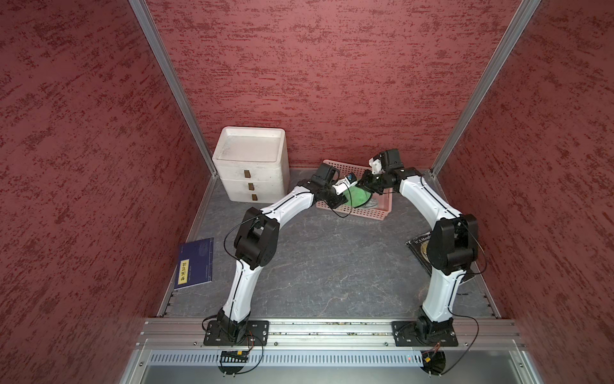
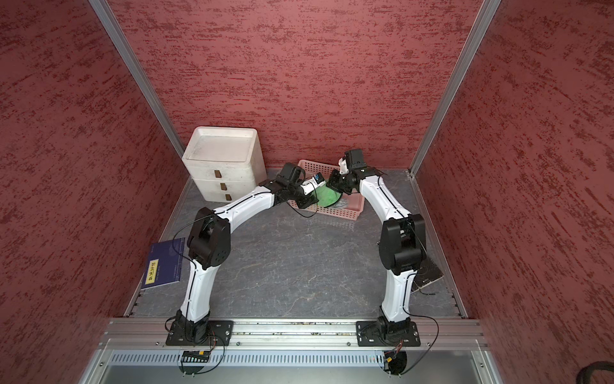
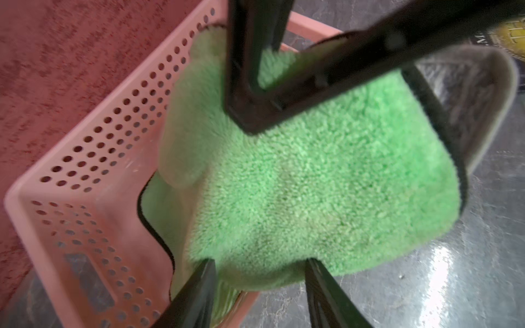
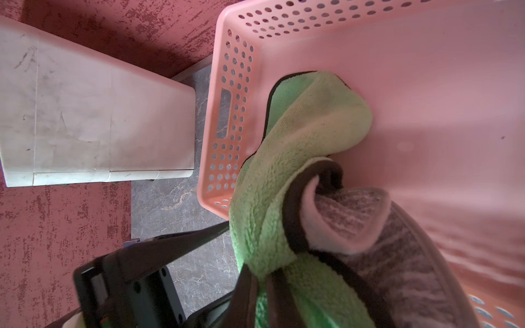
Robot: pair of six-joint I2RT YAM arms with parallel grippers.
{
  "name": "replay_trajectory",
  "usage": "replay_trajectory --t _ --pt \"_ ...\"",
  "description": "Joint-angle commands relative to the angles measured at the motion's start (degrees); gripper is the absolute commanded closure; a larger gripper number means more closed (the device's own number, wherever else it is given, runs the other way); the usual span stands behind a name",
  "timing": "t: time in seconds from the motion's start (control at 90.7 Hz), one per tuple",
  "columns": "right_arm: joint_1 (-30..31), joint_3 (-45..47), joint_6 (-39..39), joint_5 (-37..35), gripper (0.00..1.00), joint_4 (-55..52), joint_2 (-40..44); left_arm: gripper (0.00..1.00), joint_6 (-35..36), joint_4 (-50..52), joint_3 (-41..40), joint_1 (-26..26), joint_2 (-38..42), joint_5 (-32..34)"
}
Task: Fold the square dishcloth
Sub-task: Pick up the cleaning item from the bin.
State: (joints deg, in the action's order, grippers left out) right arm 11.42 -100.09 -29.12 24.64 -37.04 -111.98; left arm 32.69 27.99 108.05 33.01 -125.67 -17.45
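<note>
Right gripper (image 4: 262, 277) pinched dishcloth (image 3: 312, 184) over basket (image 3: 85, 198) | left gripper (image 3: 260, 262) spread around its edge | soft, limp, light: grasp corners

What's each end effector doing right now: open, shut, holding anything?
Left end effector: open, jaws apart astride the edge of the green dishcloth, not clamped.
Right end effector: shut, pinching the green dishcloth.
</note>
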Motion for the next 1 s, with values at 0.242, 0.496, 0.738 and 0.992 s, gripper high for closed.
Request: replay_trajectory --t 0.242,0.496,0.738,0.992 --pt "-0.62 1.03 1.9 -0.46 0.86 1.8 0.89 1.0 0.14 4.95 6.1 -0.77 -2.16 -2.46" --pt "-1.57 3.25 2.97 -5.43 0.47 1.43 1.4 1.0 0.38 4.2 3.6 -2.87 3.25 0.62" --pt "-1.5 8.08 3.91 -11.73 0.13 3.41 5.44 1.0 1.7 0.34 -0.55 -4.9 10.6 5.1" --pt "-1.36 13.24 4.69 -16.19 0.03 4.67 11.68 1.0 0.22 -0.1 1.33 -5.71 15.95 8.99"
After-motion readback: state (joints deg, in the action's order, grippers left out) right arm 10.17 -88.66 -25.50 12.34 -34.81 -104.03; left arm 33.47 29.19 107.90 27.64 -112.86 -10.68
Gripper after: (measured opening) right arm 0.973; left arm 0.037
